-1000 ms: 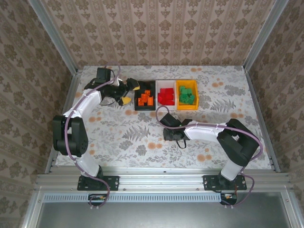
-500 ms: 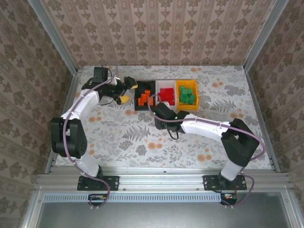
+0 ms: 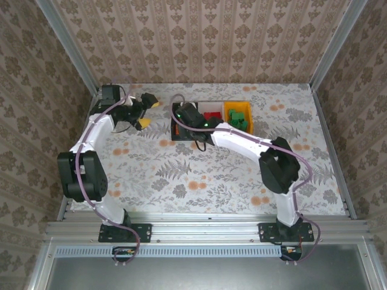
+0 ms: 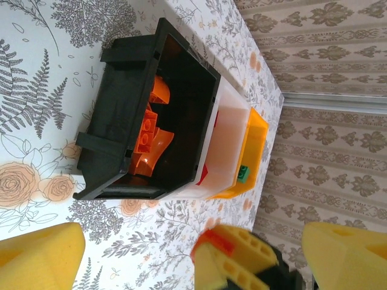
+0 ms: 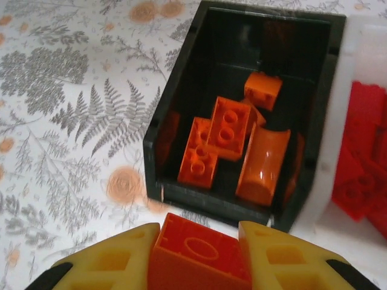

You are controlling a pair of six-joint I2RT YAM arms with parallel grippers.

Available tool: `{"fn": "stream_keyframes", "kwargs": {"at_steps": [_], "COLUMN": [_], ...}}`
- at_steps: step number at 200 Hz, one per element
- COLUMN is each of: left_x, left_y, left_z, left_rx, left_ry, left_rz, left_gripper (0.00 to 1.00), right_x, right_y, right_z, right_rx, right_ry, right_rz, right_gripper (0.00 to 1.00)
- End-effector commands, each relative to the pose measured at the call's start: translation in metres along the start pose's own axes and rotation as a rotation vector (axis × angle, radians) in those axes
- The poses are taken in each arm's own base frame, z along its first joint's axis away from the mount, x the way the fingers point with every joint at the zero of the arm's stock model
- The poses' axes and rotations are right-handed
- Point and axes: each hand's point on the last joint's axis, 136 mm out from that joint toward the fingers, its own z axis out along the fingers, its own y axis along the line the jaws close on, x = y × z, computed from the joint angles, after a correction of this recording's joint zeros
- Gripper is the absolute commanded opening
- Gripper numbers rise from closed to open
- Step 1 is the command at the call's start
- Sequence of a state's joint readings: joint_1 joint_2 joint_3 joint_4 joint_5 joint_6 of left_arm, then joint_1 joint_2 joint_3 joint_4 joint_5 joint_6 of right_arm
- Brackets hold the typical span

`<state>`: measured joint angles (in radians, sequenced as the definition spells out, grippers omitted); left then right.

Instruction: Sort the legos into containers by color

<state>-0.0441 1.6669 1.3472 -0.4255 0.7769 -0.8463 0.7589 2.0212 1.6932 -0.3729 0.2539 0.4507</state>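
My right gripper [image 5: 198,269] is shut on an orange lego brick [image 5: 202,241], held just above and short of the near wall of the black bin [image 5: 154,130]. Several orange bricks [image 5: 225,127] lie inside that bin. Beside it stands the white bin [image 5: 363,36] with red bricks [image 5: 363,157]. In the top view the right gripper [image 3: 181,116] hangs over the black bin [image 3: 175,134], then come the white bin [image 3: 211,107] and the orange-yellow bin [image 3: 249,121] with green bricks [image 3: 237,121]. My left gripper [image 3: 146,113] stands open and empty, left of the bins.
The three bins stand in a row at the back middle of the floral table [image 3: 181,175]. In the left wrist view a green brick [image 4: 243,174] shows in the orange-yellow bin [image 4: 254,142]. Wallpapered walls and metal posts enclose the table.
My right arm has swung from the middle of the table up and left to the black bin. My left arm has drawn back to the left, away from the bins.
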Motion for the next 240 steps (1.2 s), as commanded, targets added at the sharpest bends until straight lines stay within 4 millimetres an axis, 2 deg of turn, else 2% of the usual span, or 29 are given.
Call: {"fn": "stream_keyframes", "kwargs": {"at_steps": [1,34,60,90,102,119,129,133,159,164,167,169,183,191,197,204,212,226,240], "left_x": [0.002,0.001,0.001,0.001,0.001,0.001,0.001,0.001,-0.001,0.000,-0.001,0.001,0.009,0.014,0.021,0.026,0.035,0.037,0.027], "left_y": [-0.006,-0.007,-0.009,-0.012,-0.014,-0.018,-0.023,-0.025,-0.045,-0.048,-0.049,-0.053,-0.066,-0.067,-0.068,-0.068,-0.066,-0.037,-0.004], "left_z": [-0.006,-0.006,-0.006,-0.007,-0.007,-0.009,-0.012,-0.013,-0.037,-0.045,-0.050,-0.053,-0.075,-0.088,-0.093,-0.099,-0.098,-0.102,-0.099], "left_rx": [0.033,0.039,0.047,0.059,0.066,0.073,0.080,0.081,0.008,-0.040,-0.073,-0.079,-0.208,-0.307,-0.364,-0.417,-0.465,-0.617,-0.706], "left_ry": [0.003,0.003,0.001,0.001,0.002,-0.005,-0.011,-0.016,-0.108,-0.145,-0.173,-0.181,-0.319,-0.427,-0.503,-0.617,-0.726,-0.880,-0.906], "left_rz": [-0.005,-0.004,0.003,0.014,0.022,0.040,0.063,0.075,0.257,0.304,0.332,0.351,0.492,0.542,0.580,0.646,0.747,0.818,0.888], "left_gripper": [1.00,1.00,1.00,1.00,1.00,1.00,1.00,1.00,1.00,1.00,1.00,1.00,1.00,1.00,1.00,1.00,1.00,1.00,1.00], "right_x": [0.000,-0.004,-0.011,-0.032,-0.039,-0.047,-0.050,-0.057,-0.067,-0.068,-0.067,-0.069,-0.056,-0.047,-0.041,-0.032,-0.025,-0.014,-0.001], "right_y": [-0.008,-0.020,-0.023,-0.023,-0.024,-0.025,-0.025,-0.023,-0.020,-0.019,-0.019,-0.017,-0.021,-0.027,-0.036,-0.049,-0.063,-0.118,-0.154], "right_z": [0.024,0.054,0.068,0.058,0.050,0.029,0.010,0.001,-0.078,-0.096,-0.106,-0.115,-0.154,-0.169,-0.180,-0.184,-0.184,-0.188,-0.188], "right_rx": [0.024,0.047,0.019,0.038,0.043,0.042,0.031,0.017,-0.088,-0.114,-0.127,-0.139,-0.156,-0.139,-0.113,-0.083,-0.034,0.177,0.254], "right_ry": [0.060,0.081,0.102,0.069,0.053,0.029,0.006,-0.029,-0.178,-0.220,-0.242,-0.264,-0.353,-0.387,-0.419,-0.444,-0.483,-0.505,-0.494], "right_rz": [-0.038,-0.022,-0.030,-0.060,-0.062,-0.059,-0.055,-0.047,-0.046,-0.058,-0.070,-0.077,-0.159,-0.207,-0.196,-0.168,-0.187,-0.091,-0.094], "right_gripper": [0.30,0.31,0.40,0.57,0.59,0.59,0.60,0.61,0.74,0.84,0.97,0.99,1.00,1.00,1.00,1.00,1.00,1.00,1.00]}}
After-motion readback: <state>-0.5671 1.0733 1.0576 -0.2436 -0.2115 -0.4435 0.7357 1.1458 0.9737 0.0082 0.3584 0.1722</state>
